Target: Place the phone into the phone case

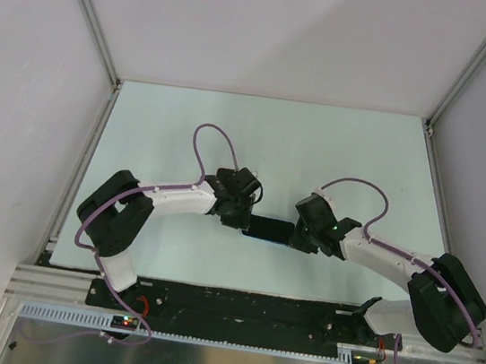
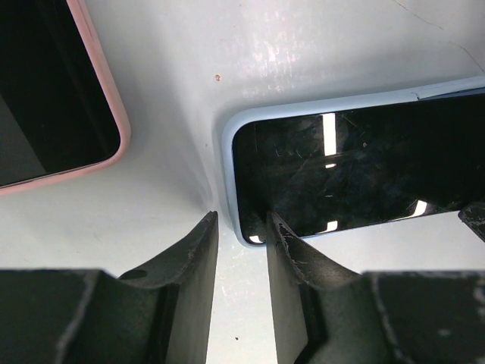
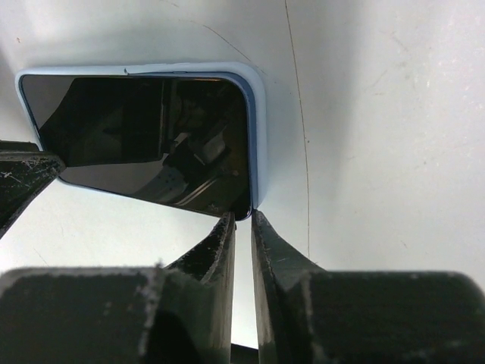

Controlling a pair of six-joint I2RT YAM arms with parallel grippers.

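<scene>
At phone case (image 2: 303, 108) left end, left tool (image 2: 242, 216) part-spread astride the corner, grip unclear. The phone (image 2: 356, 167) lies glass-up in the case. At its right corner, right tool (image 3: 242, 214) pressed together. Phone likely stiff, slick, scratchable; press edges near corners, not glass.

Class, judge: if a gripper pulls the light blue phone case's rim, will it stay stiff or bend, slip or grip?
The light blue case looks matte and round-cornered, probably soft rubber: the rim likely bends and grips. The phone inside probably keeps the whole flat and stiff; its glossy, reflective screen looks slippery.
</scene>
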